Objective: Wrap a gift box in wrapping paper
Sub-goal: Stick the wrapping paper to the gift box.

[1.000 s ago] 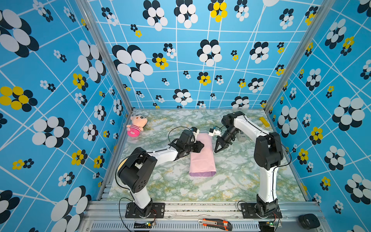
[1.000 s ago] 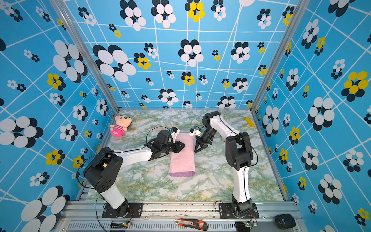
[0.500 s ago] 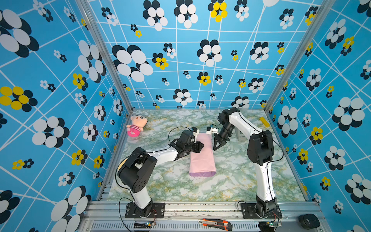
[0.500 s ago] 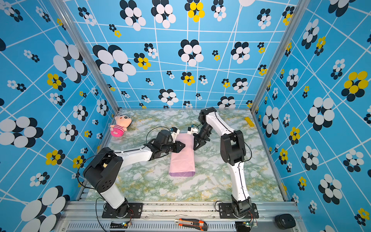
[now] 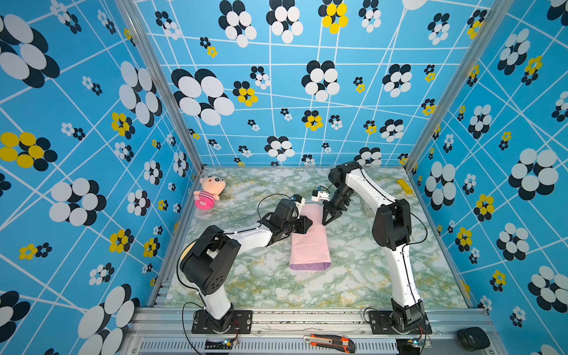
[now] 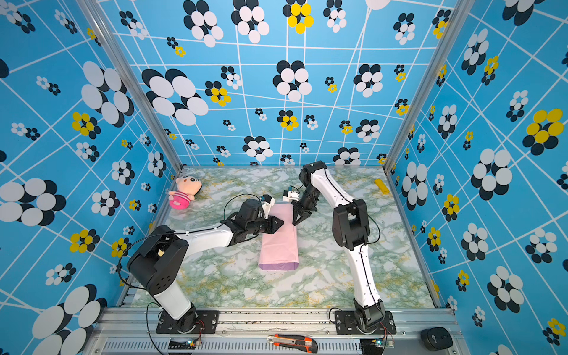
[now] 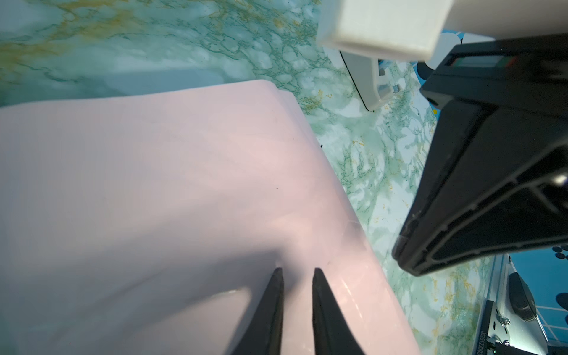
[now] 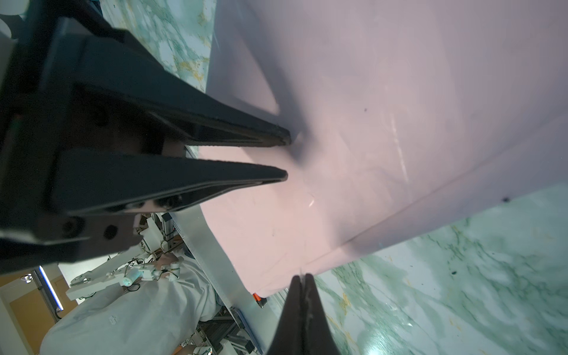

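The wrapping paper (image 5: 309, 242) (image 6: 278, 242) lies mid-table folded into a long bundle, pale pink face up, with a lilac strip along its near end. The gift box is hidden. My left gripper (image 5: 308, 223) (image 7: 296, 270) (image 8: 287, 157) comes in from the left. Its tips rest on the top of the pink paper (image 7: 153, 184), jaws a narrow gap apart with nothing visible between them. My right gripper (image 5: 324, 223) (image 6: 295, 223) (image 8: 302, 276) points down, shut, with its tips at the paper's right edge (image 8: 399, 92), opposite the left one.
A pink-striped plush doll (image 5: 209, 193) lies at the back left. A grey tape dispenser (image 5: 367, 209) (image 7: 368, 83) stands behind the right arm. A yellow piece (image 5: 404, 186) sits by the right wall. A utility knife (image 5: 329, 341) lies on the front rail.
The right arm has swung left and brought its shut gripper in against the paper's right edge. The left gripper and the paper have stayed put.
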`<state>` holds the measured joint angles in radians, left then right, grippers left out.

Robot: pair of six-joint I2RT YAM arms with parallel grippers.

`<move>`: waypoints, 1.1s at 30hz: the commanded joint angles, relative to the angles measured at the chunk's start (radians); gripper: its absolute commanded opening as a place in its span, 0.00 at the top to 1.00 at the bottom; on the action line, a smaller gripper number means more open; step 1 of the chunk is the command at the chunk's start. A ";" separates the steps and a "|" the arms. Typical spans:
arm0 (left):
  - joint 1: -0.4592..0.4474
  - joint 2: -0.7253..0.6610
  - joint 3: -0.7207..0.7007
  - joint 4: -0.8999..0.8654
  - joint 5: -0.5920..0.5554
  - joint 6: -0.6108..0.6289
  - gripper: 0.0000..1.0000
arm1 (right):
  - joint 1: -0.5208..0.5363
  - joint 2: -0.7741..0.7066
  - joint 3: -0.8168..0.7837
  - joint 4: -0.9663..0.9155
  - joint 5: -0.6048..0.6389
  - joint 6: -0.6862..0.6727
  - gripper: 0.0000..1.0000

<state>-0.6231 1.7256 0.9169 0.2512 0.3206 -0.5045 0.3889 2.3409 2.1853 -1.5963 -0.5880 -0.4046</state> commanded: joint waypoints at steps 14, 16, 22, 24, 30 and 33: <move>-0.004 0.042 -0.062 -0.221 -0.057 0.011 0.79 | 0.005 0.041 0.022 -0.156 0.027 -0.015 1.00; -0.004 0.042 -0.062 -0.222 -0.058 0.012 0.79 | 0.005 0.041 0.020 -0.156 0.027 -0.016 1.00; -0.004 0.040 -0.061 -0.222 -0.058 0.013 0.79 | 0.005 0.047 0.010 -0.157 0.034 -0.013 1.00; -0.005 0.040 -0.061 -0.224 -0.060 0.011 0.79 | 0.005 0.047 0.003 -0.155 0.036 -0.013 1.00; -0.004 0.039 -0.059 -0.225 -0.060 0.013 0.79 | 0.005 0.059 -0.007 -0.154 0.050 -0.008 1.00; -0.004 0.039 -0.062 -0.225 -0.060 0.012 0.79 | 0.005 0.064 -0.006 -0.152 0.050 -0.008 1.00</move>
<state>-0.6243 1.7248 0.9169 0.2508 0.3168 -0.5041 0.3889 2.3756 2.1880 -1.5967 -0.5529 -0.4076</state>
